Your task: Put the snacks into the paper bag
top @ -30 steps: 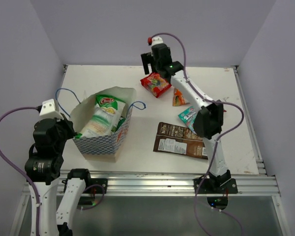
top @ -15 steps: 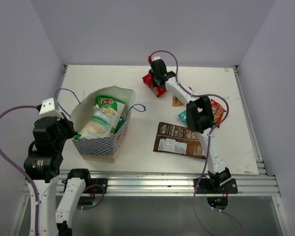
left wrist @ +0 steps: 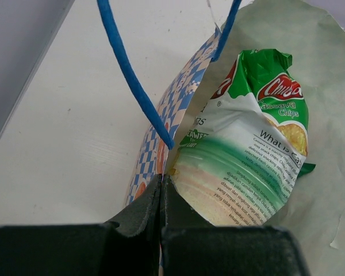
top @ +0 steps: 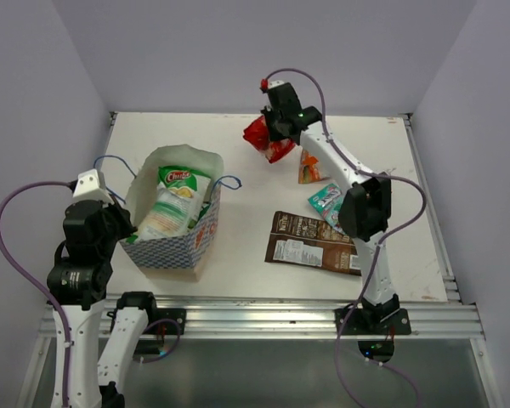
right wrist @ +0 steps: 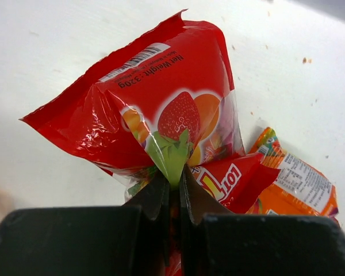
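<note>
- the red candy pack (right wrist: pixel 161 115) hangs over the far side of the table (top: pixel 195 133), well apart from the paper bag (top: pixel 175 252); our right gripper (right wrist: pixel 172 179) is clenched on a bunched fold near the pack's middle.
- that pinch takes only a thin crease of slick film, so we judge the pack could slide out on the way across, more so if we swing fast.
- the orange pack (right wrist: pixel 302 185) lies just beside it; we cannot tell whether a corner is caught, and if so it could get dragged along.
- our left gripper (left wrist: pixel 161 187) is clamped on the paper bag's near rim, by the blue cord handle (left wrist: pixel 132 80); a tug there could tip the bag or tear the paper.
- green-white chip bags (top: pixel 174 200) fill much of the mouth, so the pack may land on them and slip over the rim.
- the teal pack (top: pixel 325 198) and brown bag (top: pixel 310 240) lie on the table clear of our path to the paper bag; a low pass should not snag them.
</note>
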Controlling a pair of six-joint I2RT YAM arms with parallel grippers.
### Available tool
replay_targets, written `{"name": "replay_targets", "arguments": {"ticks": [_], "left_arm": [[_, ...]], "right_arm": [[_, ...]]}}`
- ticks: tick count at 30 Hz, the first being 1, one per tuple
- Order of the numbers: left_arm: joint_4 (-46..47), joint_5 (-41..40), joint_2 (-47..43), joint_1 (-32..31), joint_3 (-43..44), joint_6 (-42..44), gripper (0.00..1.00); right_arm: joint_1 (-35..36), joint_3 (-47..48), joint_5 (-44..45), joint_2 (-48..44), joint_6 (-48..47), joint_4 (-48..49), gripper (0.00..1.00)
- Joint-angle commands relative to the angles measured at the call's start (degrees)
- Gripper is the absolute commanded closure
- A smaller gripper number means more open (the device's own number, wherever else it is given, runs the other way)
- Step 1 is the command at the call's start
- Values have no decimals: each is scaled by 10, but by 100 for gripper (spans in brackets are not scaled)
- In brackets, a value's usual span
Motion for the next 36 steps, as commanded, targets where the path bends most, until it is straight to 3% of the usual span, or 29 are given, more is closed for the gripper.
{"name": "replay_targets", "arguments": {"ticks": [1, 8, 15, 16, 17, 18, 20, 21, 25, 28, 31, 34, 36], "left_arm": [[31, 17, -3, -1, -3, 4, 100], [27, 28, -10, -1, -2, 12, 100], [21, 39, -24, -1, -4, 12, 100], [20, 41, -28, -1, -5, 12, 100], [20, 42, -30, -1, -5, 12, 100], [20, 43, -32, -1, -6, 12, 100], [20, 45, -36, -1, -8, 12, 100], [20, 45, -38, -1, -8, 12, 100], [24, 50, -43, 0, -14, 10, 100], [26, 47, -44, -1, -14, 10, 100], [30, 47, -46, -1, -19, 9, 100], [33, 50, -46, -1, -23, 10, 100], [37, 51, -45, -1, -26, 11, 100]], "right_arm": [[75, 73, -65, -177, 2, 37, 100], [202, 130, -110, -195, 13, -2, 100], [294, 100, -141, -152, 49, -55, 97], [300, 90, -141, -150, 52, -59, 82], [303, 69, -147, -148, 56, -60, 59], [311, 63, -140, -146, 62, -63, 18], [315, 71, -127, -147, 63, -71, 10], [315, 82, -103, -151, 55, -74, 1], [311, 166, 16, -173, 4, -122, 1], [293, 135, 119, -246, -16, -131, 1], [251, -13, 177, -316, 12, -131, 1], [236, -236, 200, -397, 49, -129, 1], [235, -330, 189, -445, 93, -118, 1]]}}
